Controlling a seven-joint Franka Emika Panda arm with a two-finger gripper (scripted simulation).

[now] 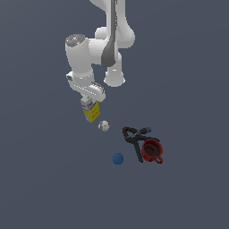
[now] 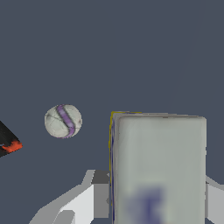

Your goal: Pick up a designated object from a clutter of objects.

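Observation:
The designated object (image 1: 91,112) is a small carton, white on top and yellow below, at the exterior view's left end of the clutter of objects (image 1: 134,141). My gripper (image 1: 89,104) comes down over its top. In the wrist view the carton (image 2: 158,166) fills the space between my fingers (image 2: 99,192), and both pads lie against its sides. My gripper (image 2: 157,194) is shut on it. Whether the carton's base still touches the ground cannot be told.
A whitish ball (image 1: 103,126) (image 2: 63,121) lies close beside the carton. Farther to the exterior view's right are a black clamp (image 1: 134,136), a dark red mug (image 1: 152,151) and a blue ball (image 1: 118,159). A clamp tip (image 2: 8,142) shows at the wrist view's edge.

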